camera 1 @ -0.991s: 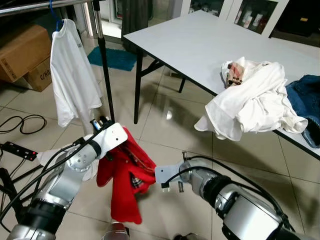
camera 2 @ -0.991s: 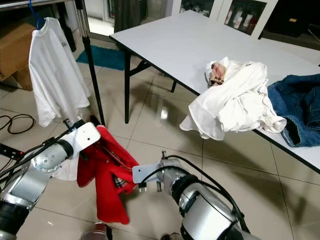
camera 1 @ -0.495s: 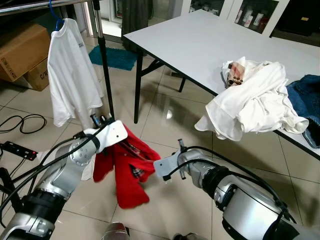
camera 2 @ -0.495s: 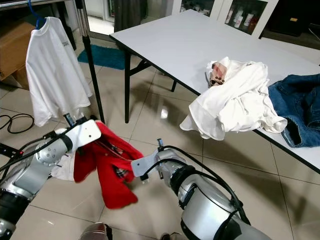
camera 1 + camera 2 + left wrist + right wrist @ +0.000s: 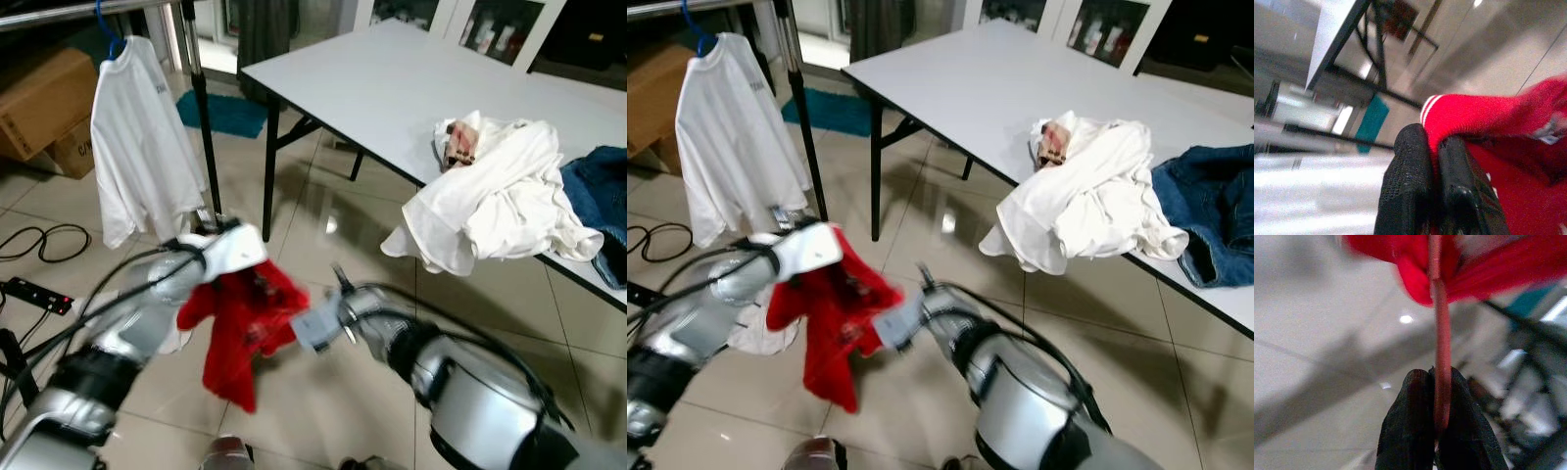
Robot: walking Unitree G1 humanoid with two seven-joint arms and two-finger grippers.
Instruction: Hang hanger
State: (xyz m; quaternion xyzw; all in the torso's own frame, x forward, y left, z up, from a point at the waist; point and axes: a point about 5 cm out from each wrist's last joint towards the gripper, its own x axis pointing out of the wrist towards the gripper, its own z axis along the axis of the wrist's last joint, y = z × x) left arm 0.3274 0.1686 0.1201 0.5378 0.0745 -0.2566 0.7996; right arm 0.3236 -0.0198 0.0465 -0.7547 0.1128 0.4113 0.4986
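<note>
A red garment (image 5: 240, 328) hangs between my two arms, low over the tiled floor and blurred by motion. My left gripper (image 5: 1434, 147) is shut on a red ribbed edge of it with white stripes (image 5: 1449, 115). My right gripper (image 5: 1434, 377) is shut on the thin red rod of the hanger (image 5: 1440, 328), which runs into the red cloth. Ahead on the left stands a clothes rack with a top rail (image 5: 88, 10) and a black pole (image 5: 206, 127). A white T-shirt (image 5: 137, 147) hangs from it on a blue hanger (image 5: 103, 20).
A white table (image 5: 392, 88) on black legs runs along the right, carrying a heap of white clothes (image 5: 500, 196) and blue jeans (image 5: 598, 196). Cardboard boxes (image 5: 44, 98), a teal mat (image 5: 230, 113), black cables (image 5: 39, 240) and a power strip (image 5: 34, 294) lie at the left.
Both arms have lifted the red garment and carried it forward, toward the rack. The garment has bunched up and hangs shorter, and the arms are blurred by motion.
</note>
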